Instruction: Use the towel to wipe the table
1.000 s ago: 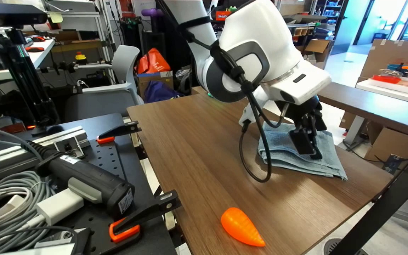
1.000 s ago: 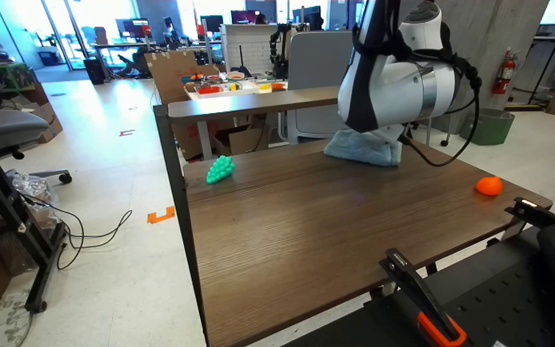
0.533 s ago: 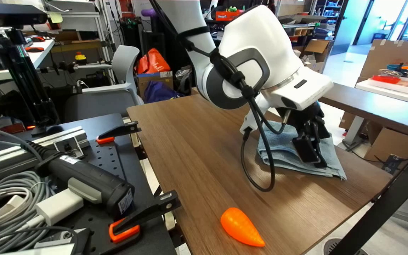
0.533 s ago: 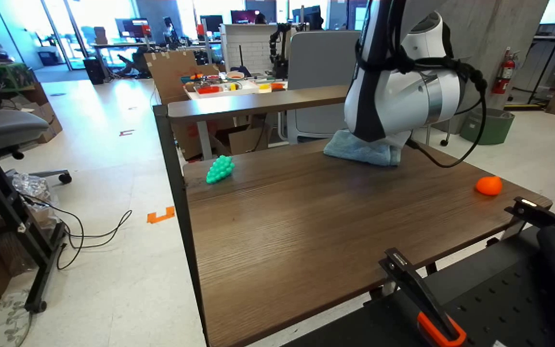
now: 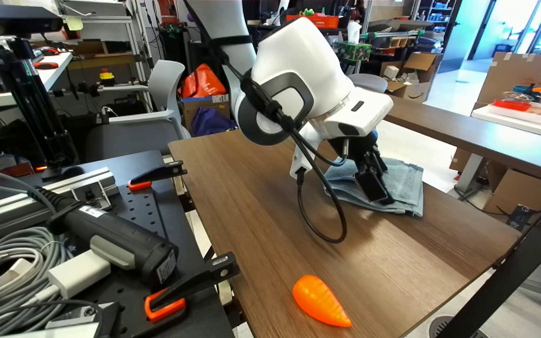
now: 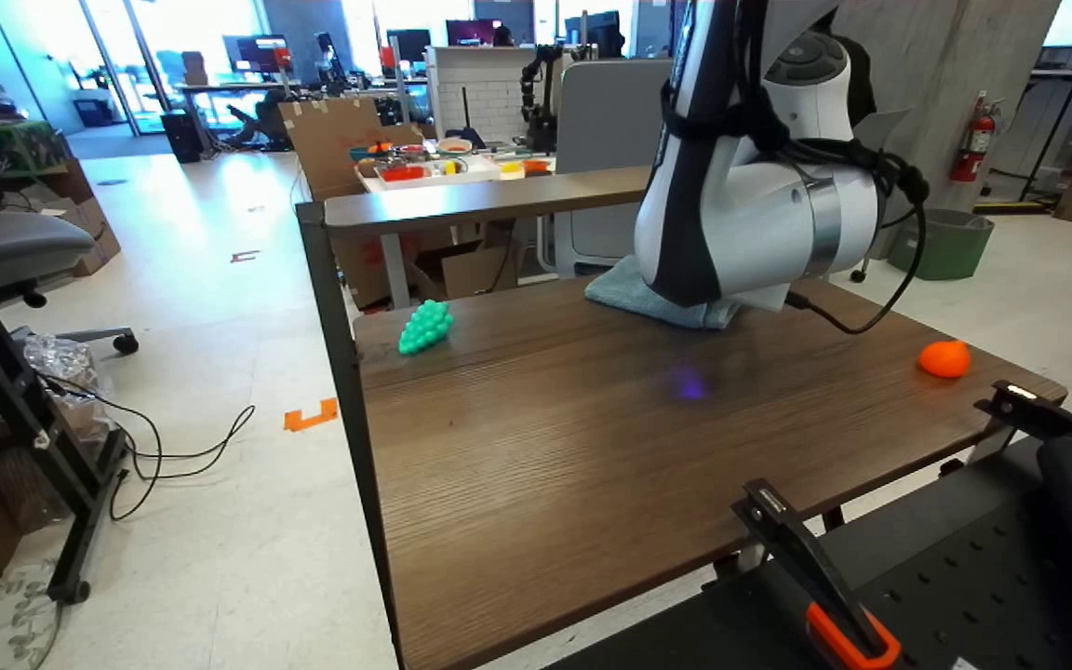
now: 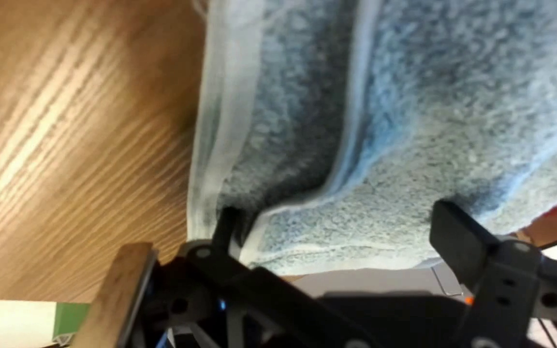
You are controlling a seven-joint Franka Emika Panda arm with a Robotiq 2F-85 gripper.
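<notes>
The towel [image 5: 406, 183] is a pale blue-grey folded cloth lying rumpled on the dark brown table [image 5: 261, 206]. It also shows in an exterior view [image 6: 634, 290], partly behind the arm, and fills much of the wrist view [image 7: 418, 121]. My gripper [image 5: 377, 190] is over the towel, pointing down at a tilt. In the wrist view the gripper's fingers [image 7: 336, 220] are wide apart, with towel between them. The fingertips appear to touch the towel; how hard they press cannot be told. The table's bare top shows in the wrist view [image 7: 65, 125].
An orange carrot-like toy [image 5: 320, 300] lies near the table's end. A green grape-like toy [image 6: 425, 328] lies near a far corner. Clamps [image 5: 165, 307] jut from the black cart [image 5: 139, 206] toward the table edge. Another wooden tabletop [image 5: 467, 136] stands beyond the towel.
The gripper first lowers onto the towel. Then gripper and towel shift together, leftward in both exterior views and toward the back in the view with the carrot in front. The fingers stay apart.
</notes>
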